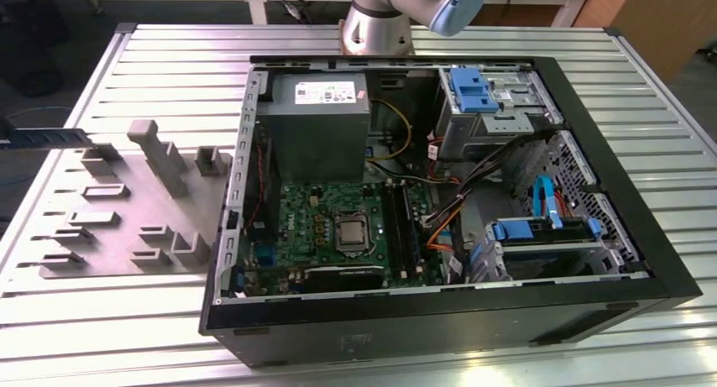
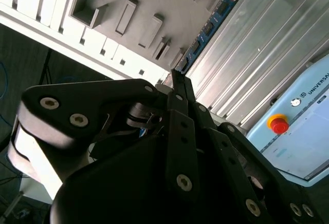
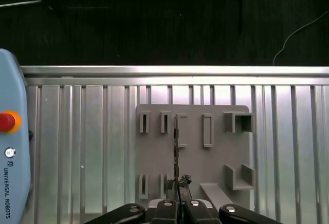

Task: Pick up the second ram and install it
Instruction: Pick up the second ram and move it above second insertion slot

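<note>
The black end effector [image 3: 178,189] is clamped on the long, narrow blue-green circuit-board ram stick [image 2: 208,29]. The stick juts out from its fingertips, over the grey slotted plastic holder tray [image 3: 205,165] on the ribbed aluminium desk [image 3: 77,147].

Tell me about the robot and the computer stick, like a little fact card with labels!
tool: the tool is shut on the second ram
stick: long, thin and blue-green, poking out past the tool's tips
where: in front of the gray slotted holder; whether they touch cannot be told
holder: lies on the metal table, at the exterior view's left of the computer case
case: lies open, with the green motherboard showing
installed: not yet; the stick is in the tool
</note>
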